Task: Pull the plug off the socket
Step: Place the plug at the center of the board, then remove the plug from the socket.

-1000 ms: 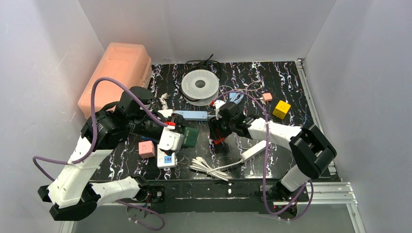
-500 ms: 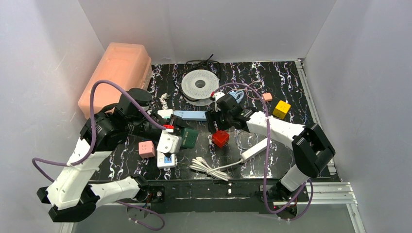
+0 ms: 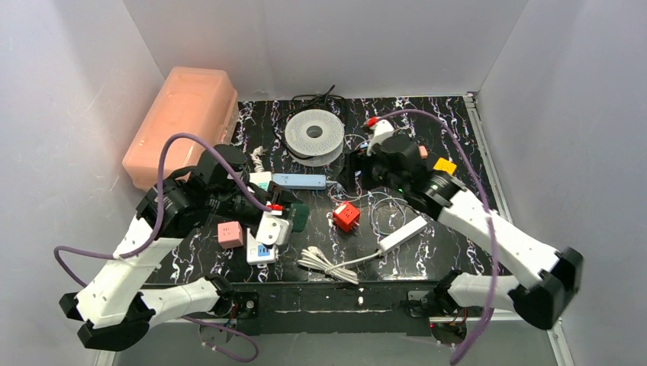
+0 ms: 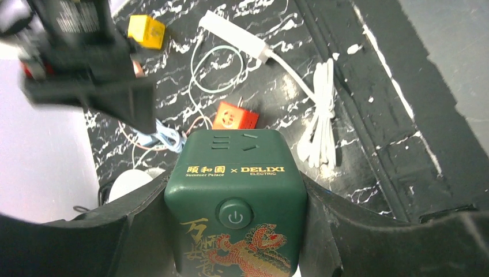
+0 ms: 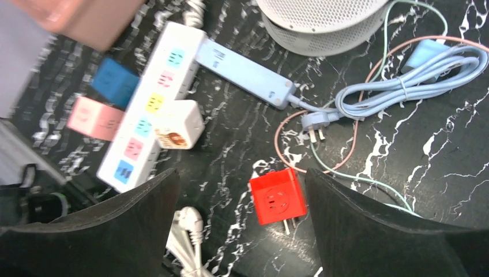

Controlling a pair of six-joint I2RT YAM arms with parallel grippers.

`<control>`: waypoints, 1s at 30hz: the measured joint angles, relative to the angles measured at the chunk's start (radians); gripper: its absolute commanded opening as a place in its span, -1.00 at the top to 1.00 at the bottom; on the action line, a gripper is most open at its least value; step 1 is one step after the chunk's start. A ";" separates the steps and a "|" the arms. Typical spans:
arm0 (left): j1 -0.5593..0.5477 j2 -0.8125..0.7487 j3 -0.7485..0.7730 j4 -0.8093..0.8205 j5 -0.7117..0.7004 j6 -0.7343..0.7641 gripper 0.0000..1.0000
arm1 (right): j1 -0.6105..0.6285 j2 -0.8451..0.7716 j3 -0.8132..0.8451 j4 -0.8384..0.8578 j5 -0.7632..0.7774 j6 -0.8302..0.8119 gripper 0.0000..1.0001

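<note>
My left fingers (image 4: 141, 231): clamped on dark green plastic cube socket (image 4: 233, 173), anchoring it; my right fingers (image 5: 357, 231): wide, empty, over loose red cube plug (image 5: 277, 195).

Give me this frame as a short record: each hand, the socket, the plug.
left hand: shut on green socket cube
right hand: open, empty, above the table
red plug: lying on the table, prongs bare, touching neither hand
plug vs socket: apart, nothing plugged into the cube's visible faces
task state: plug looks already out of the socket
</note>
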 measured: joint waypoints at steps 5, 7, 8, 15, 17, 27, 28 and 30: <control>0.000 0.021 -0.067 0.040 -0.104 0.031 1.00 | 0.000 -0.220 -0.063 0.020 -0.065 0.056 -0.68; 0.000 0.033 -0.097 0.064 -0.137 0.040 1.00 | 0.000 -0.262 -0.076 0.039 -0.101 0.078 -0.70; 0.000 0.042 -0.118 0.081 -0.158 0.048 1.00 | 0.000 -0.278 -0.082 0.052 -0.127 0.095 -0.71; 0.000 0.095 -0.163 0.188 -0.287 0.080 1.00 | 0.011 -0.276 -0.129 0.179 -0.281 0.155 -0.77; 0.000 0.104 -0.166 0.235 -0.323 0.083 1.00 | 0.016 -0.263 -0.130 0.211 -0.304 0.161 -0.77; 0.000 0.118 -0.176 0.355 -0.386 0.041 1.00 | 0.077 -0.175 -0.140 0.397 -0.344 0.174 -0.79; 0.000 0.118 -0.176 0.360 -0.386 0.029 1.00 | 0.082 -0.163 -0.140 0.412 -0.343 0.175 -0.79; 0.000 0.119 -0.176 0.376 -0.387 0.006 1.00 | 0.087 -0.144 -0.140 0.441 -0.343 0.176 -0.80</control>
